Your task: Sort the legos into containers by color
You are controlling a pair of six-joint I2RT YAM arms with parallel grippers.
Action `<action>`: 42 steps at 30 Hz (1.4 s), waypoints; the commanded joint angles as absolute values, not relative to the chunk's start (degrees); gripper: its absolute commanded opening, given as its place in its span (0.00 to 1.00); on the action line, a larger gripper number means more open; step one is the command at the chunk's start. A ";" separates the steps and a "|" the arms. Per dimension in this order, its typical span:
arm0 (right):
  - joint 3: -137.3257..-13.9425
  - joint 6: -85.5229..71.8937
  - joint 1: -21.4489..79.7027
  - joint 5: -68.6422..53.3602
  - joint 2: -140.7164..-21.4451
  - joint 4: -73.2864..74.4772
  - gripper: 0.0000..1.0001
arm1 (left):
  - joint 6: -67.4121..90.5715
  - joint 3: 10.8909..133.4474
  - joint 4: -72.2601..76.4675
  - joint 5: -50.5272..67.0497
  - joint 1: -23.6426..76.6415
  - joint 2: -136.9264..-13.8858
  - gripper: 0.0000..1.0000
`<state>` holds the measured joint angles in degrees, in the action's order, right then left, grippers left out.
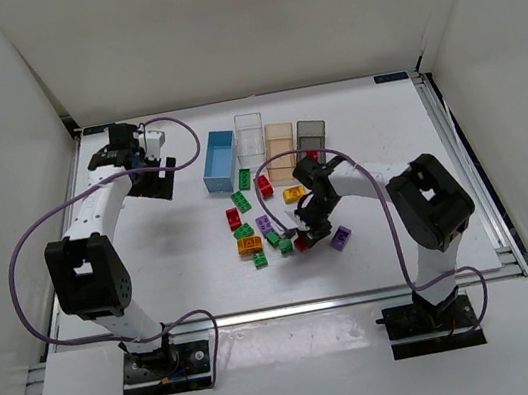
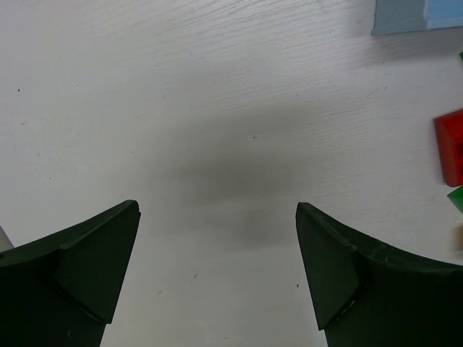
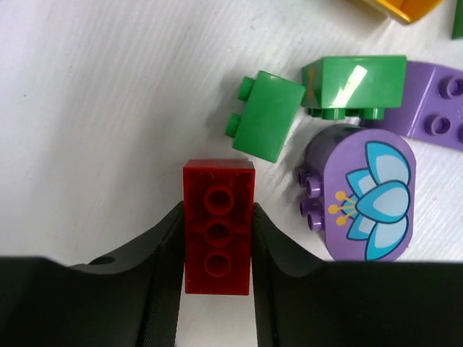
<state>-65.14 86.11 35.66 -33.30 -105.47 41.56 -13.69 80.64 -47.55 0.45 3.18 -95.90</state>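
My right gripper [image 1: 301,238] is down in the pile of legos, shut on a dark red brick [image 3: 218,228] that lies hollow side up on the table; both fingers [image 3: 163,246] press its long sides. Beside it lie a green brick [image 3: 264,116], a second green one [image 3: 354,83] and a purple piece with a flower print [image 3: 369,191]. More red, green, orange and purple legos are scattered around [image 1: 250,244]. The four containers stand in a row at the back: light blue [image 1: 219,160], clear [image 1: 249,134], peach [image 1: 279,141], dark grey [image 1: 310,135]. My left gripper [image 1: 153,181] is open over bare table.
A purple brick [image 1: 341,237] lies just right of my right gripper. In the left wrist view a red brick [image 2: 450,144] and the blue bin's corner [image 2: 412,18] show at the right edge. White walls enclose the table on three sides.
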 commanded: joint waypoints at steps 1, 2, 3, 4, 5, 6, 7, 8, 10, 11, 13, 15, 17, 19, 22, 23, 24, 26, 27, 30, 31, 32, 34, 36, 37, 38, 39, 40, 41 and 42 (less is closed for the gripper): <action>-66.18 84.12 35.42 -31.02 -106.09 41.22 0.32 | -13.80 83.23 -47.11 0.44 3.43 -94.75 0.99; -66.44 83.42 34.98 -31.72 -104.95 42.79 0.23 | -13.80 83.15 -47.02 0.35 3.51 -94.83 0.99; -67.23 81.76 34.37 -32.77 -104.07 43.50 0.19 | -13.89 83.06 -46.85 0.44 3.52 -94.92 1.00; -67.50 80.69 33.67 -34.18 -101.89 44.38 0.15 | -14.15 82.88 -46.85 0.87 3.52 -95.10 0.99; -67.76 77.90 33.49 -34.62 -100.30 44.65 0.14 | -14.15 82.88 -46.85 0.97 3.52 -95.01 0.99; -68.46 76.83 32.88 -35.50 -98.63 45.08 0.14 | -14.15 82.88 -46.67 1.49 3.52 -95.01 0.99; -68.90 74.99 31.74 -37.68 -96.96 45.52 0.12 | -14.50 82.88 -46.50 2.19 3.52 -94.84 1.00; -69.52 72.10 31.12 -38.66 -94.25 45.35 0.12 | -14.59 82.88 -46.49 3.94 3.52 -94.66 0.99; -72.94 64.80 29.63 -40.59 -92.12 45.79 0.12 | -14.68 83.05 -46.14 5.44 3.69 -94.40 1.00; -73.82 57.73 29.01 -40.69 -91.33 44.92 0.12 | -14.68 83.49 -46.23 5.97 3.87 -94.48 0.99; -76.63 51.71 28.22 -40.17 -90.18 41.76 0.11 | -14.33 84.11 -46.49 6.59 4.65 -95.01 0.99; -78.04 42.31 26.29 -38.50 -90.70 36.68 0.11 | -13.98 85.51 -46.84 7.03 5.36 -96.06 0.99; -81.46 34.51 24.53 -35.18 -92.80 35.25 0.11 | -13.45 86.39 -46.85 6.95 6.06 -97.02 1.00; -86.97 29.90 23.65 -31.92 -97.37 35.24 0.10 | -13.10 87.80 -46.76 6.42 7.20 -97.73 0.99; -94.99 20.31 21.01 -26.81 -106.31 37.16 0.09 | -13.45 89.55 -46.67 4.31 8.70 -99.05 0.99; -98.23 17.78 20.31 -26.37 -107.91 37.18 0.09 | -13.45 89.82 -46.67 3.78 8.79 -99.31 0.99; -99.13 16.80 19.43 -25.06 -109.06 36.74 0.09 | -13.45 90.09 -46.76 3.61 9.05 -99.58 0.99; -101.15 15.39 18.64 -24.44 -111.79 35.08 0.09 | -13.27 90.61 -47.02 3.60 9.05 -99.67 0.99; -101.86 15.29 18.02 -23.82 -112.75 34.89 0.09 | -13.27 90.79 -47.20 3.60 9.05 -99.75 1.00; -104.67 14.94 16.97 -22.59 -116.71 34.63 0.09 | -12.57 91.32 -47.90 3.96 9.05 -99.93 1.00; -105.11 14.94 16.61 -21.80 -117.59 34.63 0.09 | -12.57 91.49 -48.07 4.13 9.05 -100.02 0.99; -105.64 14.94 16.61 -21.54 -119.25 34.72 0.09 | -12.39 91.58 -48.60 3.96 9.05 -100.11 0.99; -106.08 15.90 16.26 -21.01 -120.32 34.54 0.10 | -12.39 91.76 -48.78 3.96 9.05 -100.20 0.99; -106.08 16.35 16.08 -20.83 -121.46 34.37 0.16 | -12.57 91.67 -49.04 4.30 9.05 -100.11 0.99; -106.08 16.78 15.82 -21.00 -121.99 34.54 0.25 | -12.74 91.76 -49.65 4.83 9.05 -100.19 0.99; -106.08 16.79 15.82 -21.01 -122.17 34.45 0.28 | -12.74 91.67 -49.66 5.36 9.05 -100.20 0.99; -105.91 16.87 15.73 -21.18 -122.43 34.28 0.32 | -12.74 91.67 -50.01 5.80 9.05 -100.20 0.99; -105.82 17.05 15.73 -21.18 -122.43 34.19 0.37 | -12.83 91.58 -50.10 6.15 9.05 -100.37 0.99; -105.56 16.79 15.91 -20.31 -122.61 33.84 0.51 | -12.83 91.58 -50.18 6.76 9.05 -100.37 0.99; -105.38 16.35 16.08 -19.61 -122.69 33.49 0.56 | -12.92 91.67 -50.45 7.12 9.05 -100.46 0.99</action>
<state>-103.42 16.80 16.12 -20.86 -122.63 35.42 -13.02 89.65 -49.41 4.91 8.95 -100.84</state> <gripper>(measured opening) 0.528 0.995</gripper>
